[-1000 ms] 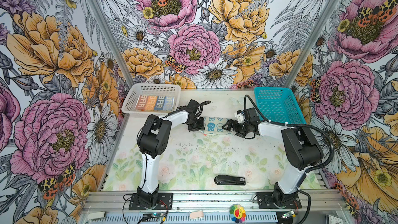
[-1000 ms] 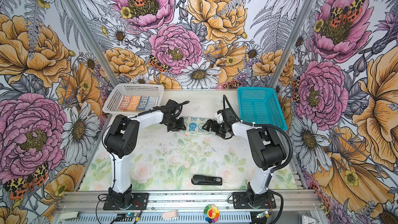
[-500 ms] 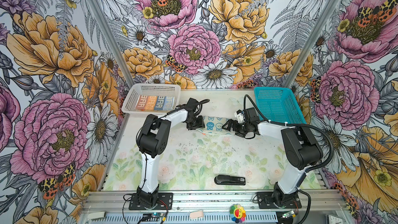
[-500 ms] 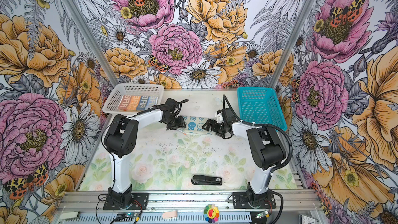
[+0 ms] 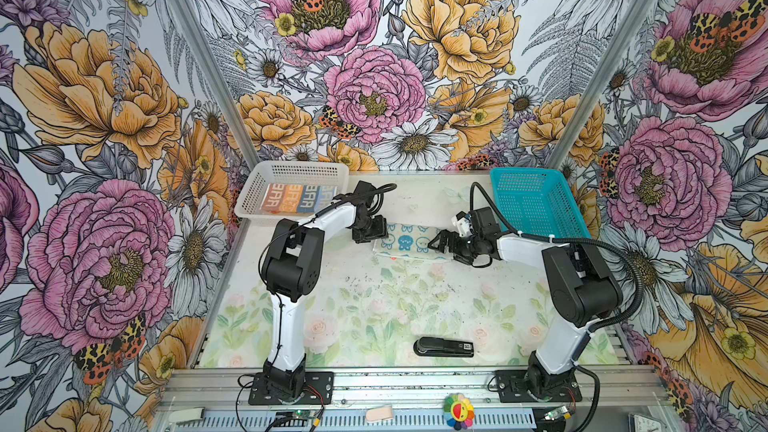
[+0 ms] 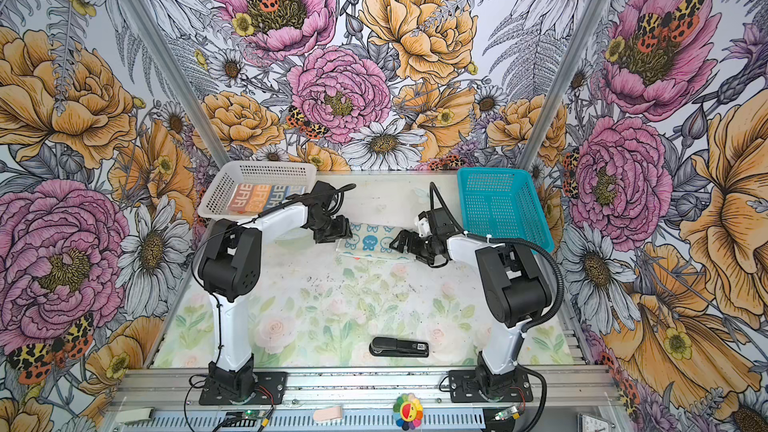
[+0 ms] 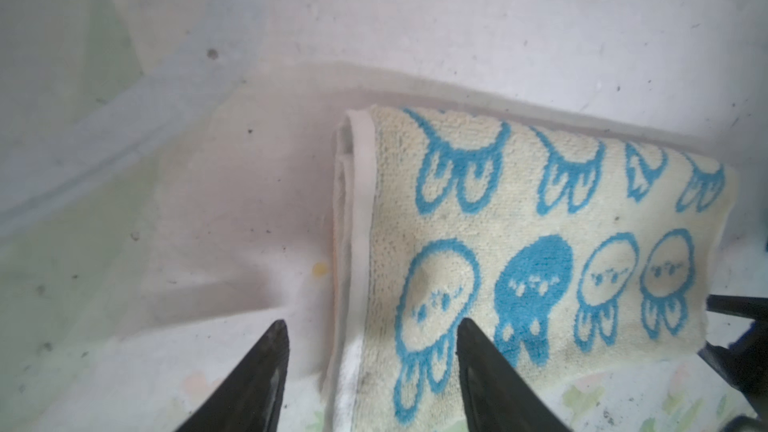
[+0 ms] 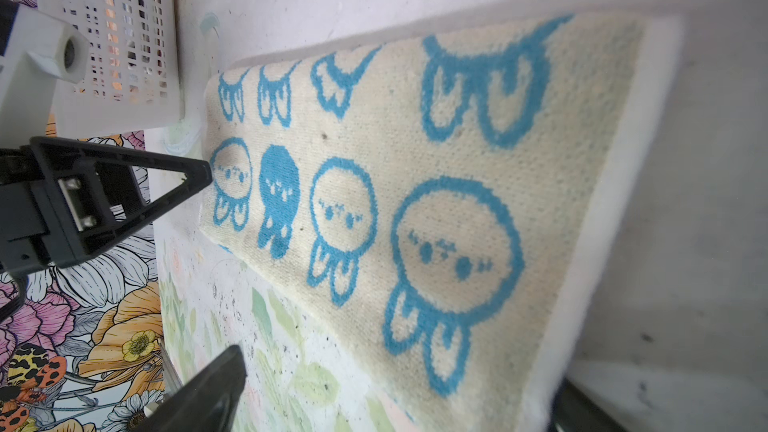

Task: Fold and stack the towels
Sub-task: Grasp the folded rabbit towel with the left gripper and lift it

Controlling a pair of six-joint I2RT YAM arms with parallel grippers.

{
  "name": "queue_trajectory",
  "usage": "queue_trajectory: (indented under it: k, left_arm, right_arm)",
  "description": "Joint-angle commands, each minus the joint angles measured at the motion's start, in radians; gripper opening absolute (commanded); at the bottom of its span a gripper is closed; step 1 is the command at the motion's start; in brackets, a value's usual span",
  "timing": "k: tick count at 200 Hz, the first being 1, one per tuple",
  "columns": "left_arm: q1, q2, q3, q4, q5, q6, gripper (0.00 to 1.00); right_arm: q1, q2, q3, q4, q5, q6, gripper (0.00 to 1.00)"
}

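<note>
**A:** Start with the top views. Where's the towel?

**B:** In both top views a folded cream towel [image 5: 409, 241] with blue bunnies lies flat on the table [image 5: 374, 305], near the middle of the back edge. A second, striped towel [image 5: 297, 198] with lettering sits in the white basket [image 5: 291, 168] at the back left corner. A teal basket [image 5: 525, 171] stands at the back right corner, and a black stapler [image 5: 444, 347] lies near the front edge.

**A:** And the arms?

**B:** The left gripper [image 5: 372, 235] is at the cream towel's left end and the right gripper [image 5: 440, 243] is at its right end. Both are low over the cloth.

**A:** What does the left wrist view show?

**B:** The left claw's two black fingers [image 7: 266, 367] stand apart. One is over bare table and the other over the cloth, with the towel's white hemmed end between them. Nothing is pinched. The hem shows several stacked layers.

**A:** And the right wrist view?

**B:** The towel runs lengthways away from the camera, bunny print up, with the white basket beyond its far corner. The left claw's fingertip [image 8: 195, 174] sits at the towel's far end. One finger [image 8: 212, 384] of the right claw shows beside the towel's long edge, over the table. That claw is spread wide and grips nothing.
</note>
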Motion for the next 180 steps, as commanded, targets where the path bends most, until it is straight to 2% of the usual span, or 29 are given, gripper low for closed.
queue_trajectory:
  k: [1,28,54,105,142,180]
  left_arm:
    - [-0.023,0.042,0.035,-0.02,-0.021,0.035,0.62]
    - [-0.038,0.069,0.051,-0.064,-0.06,0.058,0.53]
    - [-0.043,0.088,0.038,-0.084,-0.074,0.074,0.41]
    - [-0.054,0.104,0.066,-0.139,-0.143,0.113,0.0]
    - [-0.04,0.092,0.186,-0.255,-0.272,0.186,0.0]
    - [-0.009,0.094,0.405,-0.41,-0.468,0.279,0.0]
  right_arm:
    - [0.009,0.014,0.009,-0.022,0.007,-0.01,0.99]
    - [0.006,0.009,0.004,-0.022,0.007,-0.009,0.99]
    - [0.005,0.007,0.004,-0.022,0.006,-0.01,0.99]
    - [0.005,-0.001,0.006,-0.023,0.002,-0.01,0.99]
    - [0.005,-0.028,0.013,-0.027,0.003,-0.023,0.99]
    - [0.006,-0.031,0.046,-0.032,-0.001,-0.024,0.99]
